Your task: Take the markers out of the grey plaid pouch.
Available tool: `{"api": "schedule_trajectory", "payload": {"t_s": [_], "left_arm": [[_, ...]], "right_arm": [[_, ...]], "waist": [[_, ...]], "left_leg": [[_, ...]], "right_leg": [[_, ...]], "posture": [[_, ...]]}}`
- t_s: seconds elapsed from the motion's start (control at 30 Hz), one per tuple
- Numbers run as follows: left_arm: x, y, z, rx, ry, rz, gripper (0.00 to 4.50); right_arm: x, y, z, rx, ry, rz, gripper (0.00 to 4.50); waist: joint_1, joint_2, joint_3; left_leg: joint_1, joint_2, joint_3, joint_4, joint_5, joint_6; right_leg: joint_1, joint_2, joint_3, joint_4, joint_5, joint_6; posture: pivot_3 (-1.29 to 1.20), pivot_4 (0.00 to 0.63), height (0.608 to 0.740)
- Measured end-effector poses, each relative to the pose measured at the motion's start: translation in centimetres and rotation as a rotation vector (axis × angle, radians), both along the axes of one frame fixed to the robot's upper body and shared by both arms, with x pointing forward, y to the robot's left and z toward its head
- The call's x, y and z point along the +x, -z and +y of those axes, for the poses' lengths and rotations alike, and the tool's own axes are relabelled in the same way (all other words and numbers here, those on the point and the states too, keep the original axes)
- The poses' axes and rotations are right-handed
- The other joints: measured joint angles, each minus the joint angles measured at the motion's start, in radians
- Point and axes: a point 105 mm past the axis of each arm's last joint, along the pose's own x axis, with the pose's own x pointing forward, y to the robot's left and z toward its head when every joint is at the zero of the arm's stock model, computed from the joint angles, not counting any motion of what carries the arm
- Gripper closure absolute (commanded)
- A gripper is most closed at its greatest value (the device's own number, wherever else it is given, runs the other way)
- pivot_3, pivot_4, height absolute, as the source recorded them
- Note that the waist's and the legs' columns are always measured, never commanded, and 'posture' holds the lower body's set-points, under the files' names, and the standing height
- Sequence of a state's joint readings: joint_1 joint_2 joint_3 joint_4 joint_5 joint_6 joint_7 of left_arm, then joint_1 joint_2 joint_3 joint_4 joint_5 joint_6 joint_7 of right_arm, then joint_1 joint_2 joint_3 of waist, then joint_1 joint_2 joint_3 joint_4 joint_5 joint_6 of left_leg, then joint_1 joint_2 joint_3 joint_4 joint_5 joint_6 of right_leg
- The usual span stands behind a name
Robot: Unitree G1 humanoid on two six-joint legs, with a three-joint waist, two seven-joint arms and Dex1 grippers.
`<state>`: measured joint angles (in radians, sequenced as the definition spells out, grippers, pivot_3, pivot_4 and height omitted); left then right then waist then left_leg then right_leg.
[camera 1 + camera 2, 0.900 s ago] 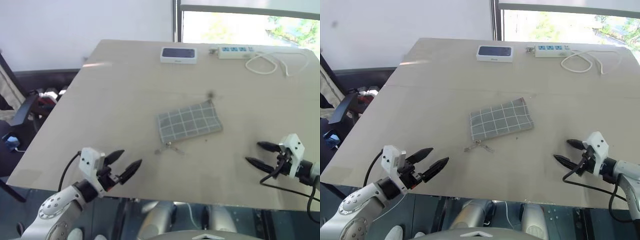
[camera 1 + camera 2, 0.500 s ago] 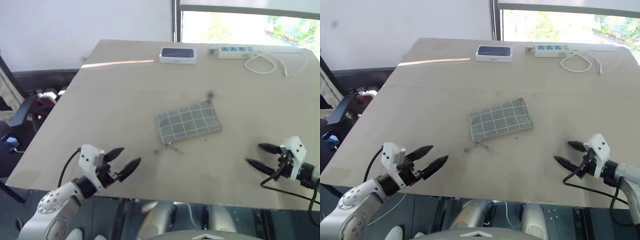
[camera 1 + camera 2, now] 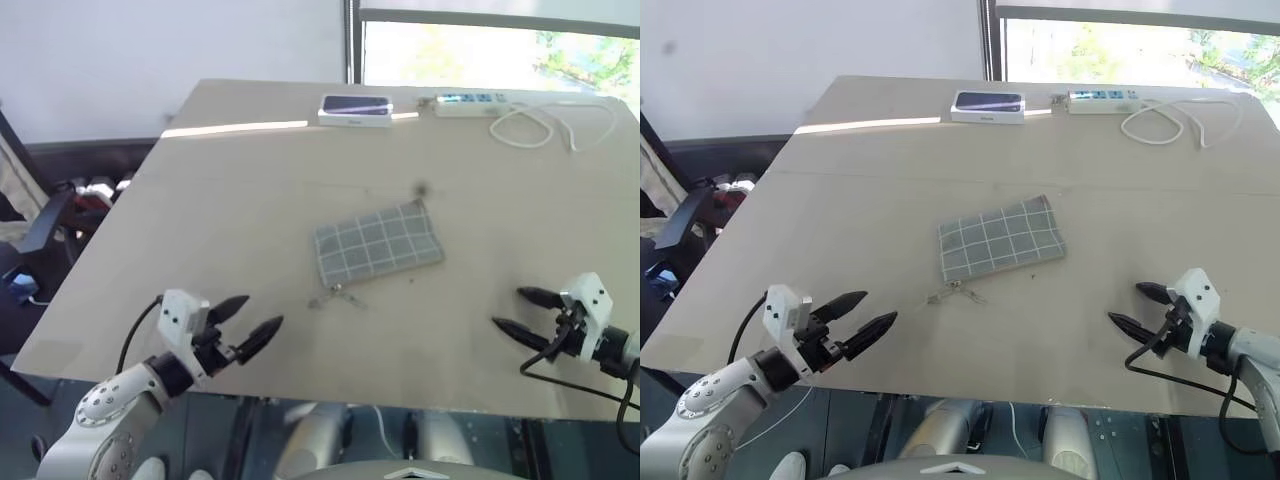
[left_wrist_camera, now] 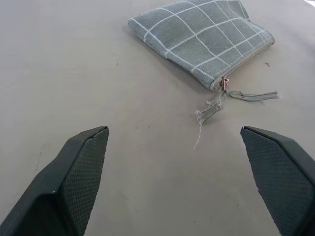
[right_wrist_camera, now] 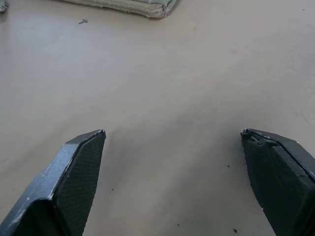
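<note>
Two black-fingered grippers hover wide apart and empty near the beige table's point(image 3: 250, 180) near edge: the left gripper point(image 3: 250, 325) left of and nearer than the flat grey plaid fabric pouch point(image 3: 378, 244), the right gripper point(image 3: 518, 311) to its right, both well apart from it. Pouch zipped shut, frayed pull cord point(image 4: 216, 103) trailing; contents hidden.

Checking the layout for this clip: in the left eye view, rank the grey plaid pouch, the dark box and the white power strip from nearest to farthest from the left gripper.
From the left gripper:
1. Grey plaid pouch, mid-table.
2. Dark box, far edge, centre.
3. White power strip, far edge, further right.
</note>
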<state>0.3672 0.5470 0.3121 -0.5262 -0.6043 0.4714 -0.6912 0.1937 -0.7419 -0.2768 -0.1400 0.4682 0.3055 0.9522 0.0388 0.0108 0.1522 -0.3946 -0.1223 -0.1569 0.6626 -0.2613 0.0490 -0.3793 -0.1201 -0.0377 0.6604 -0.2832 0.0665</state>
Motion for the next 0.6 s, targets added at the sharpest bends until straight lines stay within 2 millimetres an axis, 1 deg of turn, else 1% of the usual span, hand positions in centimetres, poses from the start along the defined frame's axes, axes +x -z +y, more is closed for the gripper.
{"api": "schedule_trajectory", "payload": {"t_s": [0.03,0.1,0.2,0.27,0.33,0.37,0.4,0.43,0.5,0.53,0.6], "left_arm": [[0.3,-0.2,0.2,0.034,0.000,-0.023,0.05],[1.0,-0.3,1.0,0.180,0.015,-0.078,0.05],[1.5,0.4,1.5,0.368,0.076,-0.133,0.05],[2.1,0.6,1.5,0.471,0.120,-0.190,0.05],[3.5,0.4,1.7,0.644,0.189,-0.309,0.05],[3.9,0.2,1.8,0.691,0.208,-0.346,0.05],[4.8,0.0,1.7,0.787,0.252,-0.429,0.05],[5.0,-0.1,1.8,0.808,0.257,-0.452,0.05],[7.0,-0.5,0.9,0.848,0.295,-0.566,0.05],[7.2,-0.5,0.7,0.851,0.301,-0.581,0.05],[8.3,-0.6,-0.6,0.843,0.343,-0.652,0.05]], "right_arm": [[0.0,0.0,0.0,0.002,0.000,0.000,0.00],[0.0,-0.2,0.2,0.006,-0.005,-0.003,0.00],[-0.2,-0.4,0.6,0.033,-0.014,0.004,0.00],[-0.4,-0.7,1.1,0.079,-0.025,0.014,0.00],[-0.9,-1.2,2.0,0.135,-0.054,0.023,0.00],[-1.0,-1.3,2.3,0.146,-0.066,0.025,0.00],[-1.4,-1.5,2.9,0.174,-0.086,0.036,0.00],[-1.5,-1.6,3.1,0.183,-0.094,0.035,0.00],[-2.1,-2.0,3.9,0.240,-0.121,0.060,0.00],[-2.1,-2.2,4.1,0.248,-0.131,0.057,0.00],[-2.4,-2.8,4.9,0.277,-0.162,0.059,0.00]], "waist": [[0.000,0.000,0.000],[0.001,0.000,0.000],[0.001,0.000,0.000],[0.001,0.000,0.000],[0.005,-0.001,0.001],[0.005,-0.001,0.001],[0.006,-0.001,0.000],[0.005,-0.001,0.001],[0.005,-0.001,0.001],[0.004,-0.001,0.001],[0.001,-0.002,0.001]], "left_leg": [[0.000,0.000,0.000,0.000,0.000,0.000],[0.000,0.000,0.000,0.000,0.000,0.000],[0.000,0.000,0.002,-0.002,0.000,0.000],[0.000,0.000,0.002,-0.003,0.000,0.000],[0.000,0.000,0.001,-0.004,0.000,0.000],[0.000,0.000,0.001,-0.004,0.000,0.000],[0.001,0.000,0.001,-0.005,0.000,0.000],[0.001,0.000,0.001,-0.005,0.000,0.000],[0.001,0.000,0.001,-0.006,0.000,0.000],[0.001,0.000,0.001,-0.006,0.000,0.000],[0.001,0.000,0.002,-0.006,0.000,0.000]], "right_leg": [[0.000,0.000,0.000,0.000,0.000,0.000],[0.000,0.000,0.000,0.000,0.000,0.000],[0.000,0.000,0.001,0.000,0.000,0.000],[-0.001,0.000,0.002,-0.002,0.000,0.000],[-0.001,0.000,0.001,-0.002,0.000,0.000],[-0.001,0.000,0.001,-0.002,0.000,0.000],[-0.001,0.000,0.001,-0.002,0.000,0.000],[-0.001,0.000,0.001,-0.002,0.000,0.000],[-0.001,-0.001,0.001,-0.003,0.000,0.000],[-0.001,-0.001,0.001,-0.002,0.000,0.000],[-0.001,-0.001,0.001,-0.002,0.001,0.001]], "posture": [[0.00,0.150,0.738],[0.00,0.150,0.738],[0.00,0.150,0.738],[0.00,0.150,0.738],[0.00,0.150,0.738],[0.00,0.150,0.738],[0.00,0.150,0.738],[0.00,0.150,0.738],[0.00,0.150,0.738],[0.00,0.150,0.738],[0.00,0.150,0.738]]}}
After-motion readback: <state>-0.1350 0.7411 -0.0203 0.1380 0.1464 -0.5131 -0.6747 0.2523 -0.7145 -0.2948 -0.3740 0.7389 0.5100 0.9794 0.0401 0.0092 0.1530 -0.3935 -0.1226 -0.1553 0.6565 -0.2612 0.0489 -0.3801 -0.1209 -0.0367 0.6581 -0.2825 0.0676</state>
